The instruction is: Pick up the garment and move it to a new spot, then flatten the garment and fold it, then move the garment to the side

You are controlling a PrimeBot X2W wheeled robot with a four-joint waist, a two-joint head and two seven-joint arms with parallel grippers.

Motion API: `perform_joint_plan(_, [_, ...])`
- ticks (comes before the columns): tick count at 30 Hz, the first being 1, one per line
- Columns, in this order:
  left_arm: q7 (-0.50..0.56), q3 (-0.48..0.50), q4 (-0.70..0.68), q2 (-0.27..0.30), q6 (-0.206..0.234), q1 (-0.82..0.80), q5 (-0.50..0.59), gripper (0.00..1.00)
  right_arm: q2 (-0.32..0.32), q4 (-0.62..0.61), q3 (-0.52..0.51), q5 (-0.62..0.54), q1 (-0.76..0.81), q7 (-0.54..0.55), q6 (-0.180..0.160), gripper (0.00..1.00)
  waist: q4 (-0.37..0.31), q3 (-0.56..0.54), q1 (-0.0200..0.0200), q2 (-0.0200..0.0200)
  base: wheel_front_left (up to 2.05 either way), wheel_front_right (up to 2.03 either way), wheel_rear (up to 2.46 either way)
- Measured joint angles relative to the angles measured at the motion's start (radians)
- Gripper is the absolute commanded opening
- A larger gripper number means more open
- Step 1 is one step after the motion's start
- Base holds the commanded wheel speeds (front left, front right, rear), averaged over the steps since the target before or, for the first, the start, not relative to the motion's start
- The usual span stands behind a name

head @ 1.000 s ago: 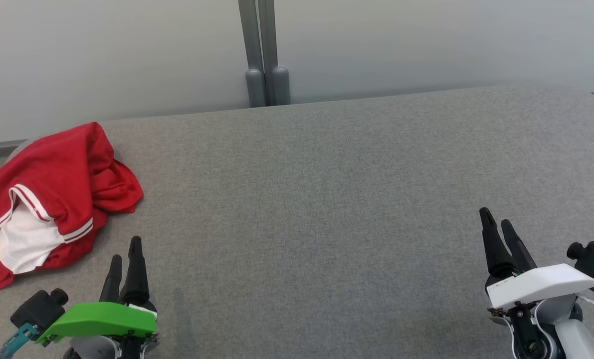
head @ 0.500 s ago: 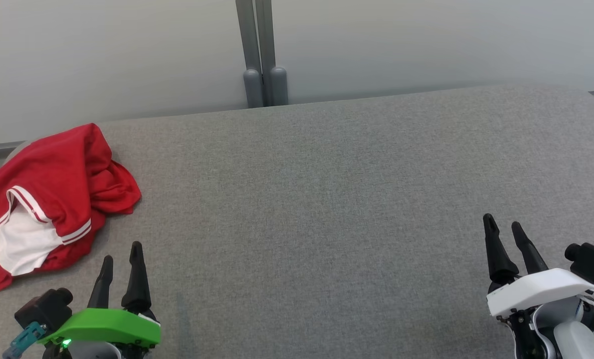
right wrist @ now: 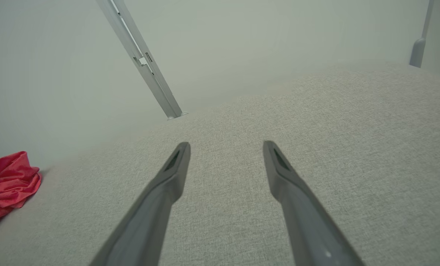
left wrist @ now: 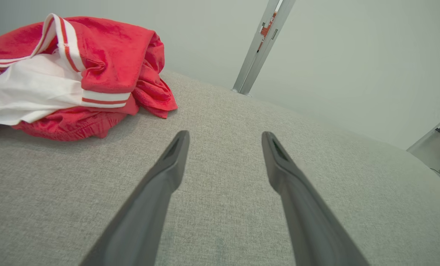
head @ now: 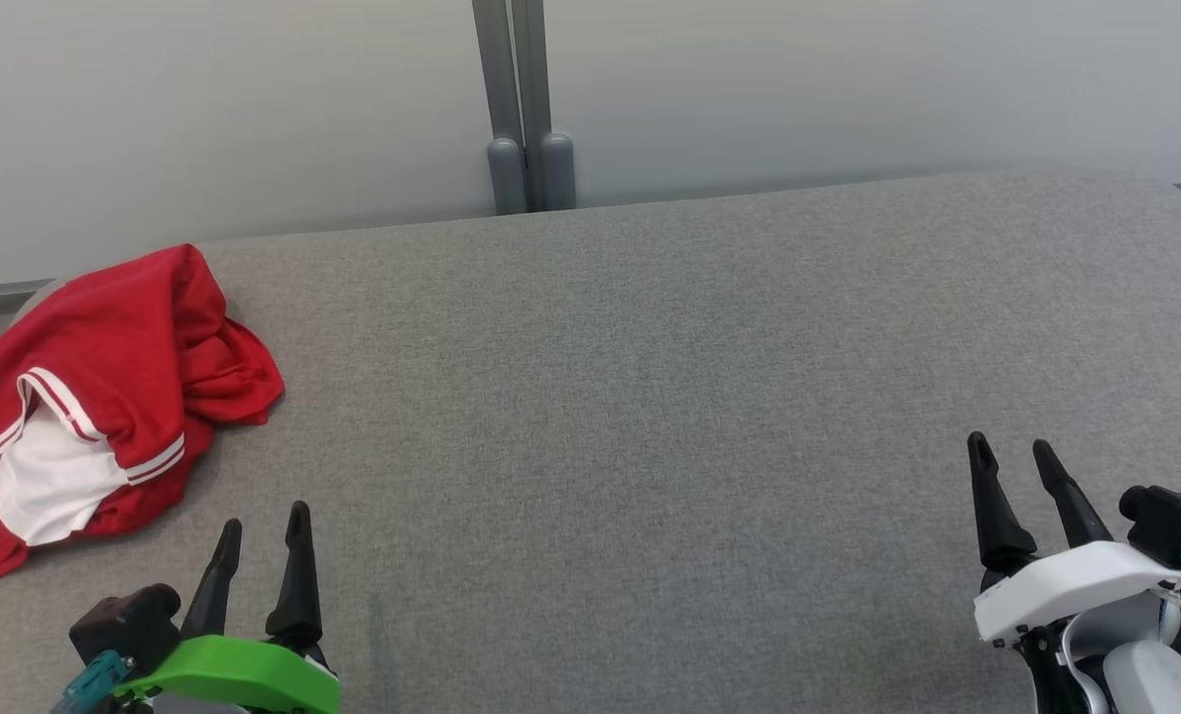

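Grey woven fabric covers the flat work surface (head: pixel 649 397) beneath both my arms.

Item one: the crumpled red garment (head: pixel 104 397), with a white inner panel and red-and-white striped trim, lies in a heap at 9 o'clock in the head view. It sits on the left margin of the surface, and part of it runs off the picture's edge. It is bunched, not flat, with loose folds piled on its 3 o'clock side.

Item two: my left gripper (head: pixel 265 518), two long dark fingers under a bright green cover (head: pixel 233 674), sits at 7 o'clock in the head view. Its fingers stand spread, with bare grey fabric between them and nothing held. In the left wrist view the garment (left wrist: pixel 105 62) lies at 10 o'clock from this gripper (left wrist: pixel 225 135), near the fingertips but apart from them. The tips do not touch the surface.

Item three: my right gripper (head: pixel 1009 444), dark fingers under a white cover (head: pixel 1076 585), sits at 4 o'clock in the head view, well apart from the garment. Its fingers are likewise spread and empty. In the right wrist view a red edge of the garment (right wrist: pixel 5 184) shows at 8 o'clock from this gripper (right wrist: pixel 226 145).

Item four: a pale plain wall (head: pixel 848 79) stands at 12 o'clock behind the surface, with a grey metal post (head: pixel 521 99) rising against it.
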Motion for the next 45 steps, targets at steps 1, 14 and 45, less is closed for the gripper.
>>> perform_joint_plan(1, [-0.002, 0.000, 0.000, 0.001, -0.002, 0.000, 0.011, 1.00, -0.002, 0.000, 0.000, -0.009, 0.000, -0.003, 0.000, 1.00, 0.001, 0.000, 0.0000, 0.0000, 0.00, 0.00, 0.00])
perform_joint_plan(14, [-0.033, -0.011, -0.001, 0.007, -0.004, 0.003, 0.140, 1.00, -0.009, 0.000, 0.003, -0.126, 0.003, -0.035, 0.000, 1.00, 0.001, -0.002, 0.0000, 0.0000, 0.00, 0.00, 0.00])
perform_joint_plan(45, [-0.097, 0.031, -0.023, -0.011, -0.007, 0.038, 0.357, 1.00, -0.013, -0.029, 0.032, -0.343, 0.021, -0.097, 0.000, 1.00, 0.006, -0.007, 0.0000, 0.0000, 0.00, 0.00, 0.00])
